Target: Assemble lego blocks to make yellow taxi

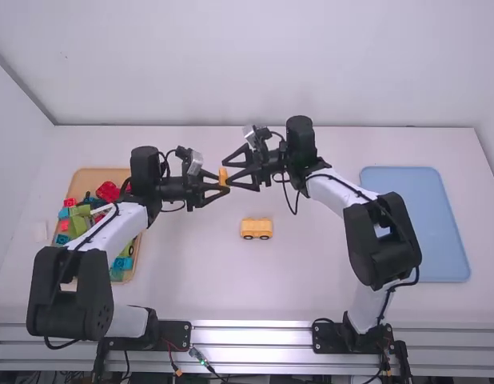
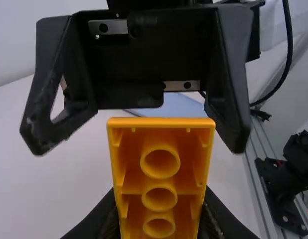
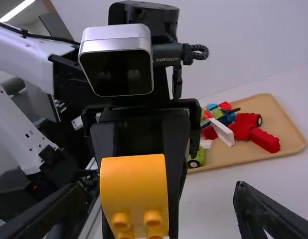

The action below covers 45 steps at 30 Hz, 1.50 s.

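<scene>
Over the middle of the table my left gripper [image 1: 223, 186] is shut on a yellow-orange block [image 1: 223, 175]. Round tubes on the hollow underside of the block [image 2: 159, 191] show in the left wrist view, where my left gripper [image 2: 159, 221] pinches it from both sides. Facing it, my right gripper [image 1: 228, 171] stands open, its fingers apart around the block. In the right wrist view, the block's curved face and studs [image 3: 134, 186] sit between the spread fingers of my right gripper [image 3: 155, 201]. A yellow vehicle body [image 1: 256, 229] stands on the table nearer the arm bases.
A tan tray [image 1: 103, 173] of red, green and blue pieces lies at the left, partly under the left arm. Its rim [image 3: 292, 124] also appears in the right wrist view. A pale blue tray [image 1: 415, 224] lies at the right.
</scene>
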Tool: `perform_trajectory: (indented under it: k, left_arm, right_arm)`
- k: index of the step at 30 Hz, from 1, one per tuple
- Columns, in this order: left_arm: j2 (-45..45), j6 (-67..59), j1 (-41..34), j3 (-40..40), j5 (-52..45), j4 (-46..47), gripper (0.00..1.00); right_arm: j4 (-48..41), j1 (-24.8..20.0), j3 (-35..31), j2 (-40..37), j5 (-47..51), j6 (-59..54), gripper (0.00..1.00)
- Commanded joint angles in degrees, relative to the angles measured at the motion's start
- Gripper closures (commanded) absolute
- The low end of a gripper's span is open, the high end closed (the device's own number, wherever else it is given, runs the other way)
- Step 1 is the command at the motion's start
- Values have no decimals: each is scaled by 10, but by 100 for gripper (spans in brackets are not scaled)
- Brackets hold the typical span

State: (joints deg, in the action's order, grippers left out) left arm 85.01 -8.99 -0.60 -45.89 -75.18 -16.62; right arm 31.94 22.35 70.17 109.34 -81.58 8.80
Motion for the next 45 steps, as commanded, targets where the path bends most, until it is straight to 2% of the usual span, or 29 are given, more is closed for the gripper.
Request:
perform_trajectory:
  k: [1,3,5,14,20,23,25,27,28,29,34,37,39,40,44,45]
  left_arm:
    - [1,6,2,2,-19,-2,92]
    - [1,6,2,2,-17,-4,92]
    - [1,6,2,2,-18,-7,92]
    - [1,7,2,2,-8,-15,92]
    - [1,23,2,2,12,-17,89]
    - [1,21,2,2,13,-17,78]
    - [1,19,2,2,15,-17,65]
    - [1,22,2,2,25,-16,37]
    - [1,28,2,2,39,-14,16]
    - [1,45,2,2,62,-13,1]
    - [1,84,3,2,125,-9,1]
    - [1,79,3,2,161,1,1]
    - [1,91,5,2,233,24,1]
    - [1,97,6,2,241,31,1]
    - [0,110,22,2,327,79,1]
    - [0,105,26,2,356,83,1]
  right_arm:
    - [8,3,12,9,-11,0,22]
    - [16,8,12,9,-11,-1,25]
    - [24,10,12,9,-11,-1,35]
    - [23,13,12,9,-11,-2,62]
    - [24,21,12,9,-11,-1,73]
    - [24,21,12,9,-11,-1,77]
    - [24,21,12,9,-11,0,80]
    - [24,21,12,9,-10,0,81]
    - [24,20,12,9,-7,0,82]
    - [23,17,12,9,3,0,83]
    - [7,-1,12,8,76,1,83]
    - [-37,-20,12,8,163,-20,84]
    - [-119,-38,12,3,258,-64,84]
    - [-133,-41,12,2,272,-72,84]
    - [-337,-56,24,-24,416,-179,84]
    - [-428,-56,38,-34,473,-228,84]
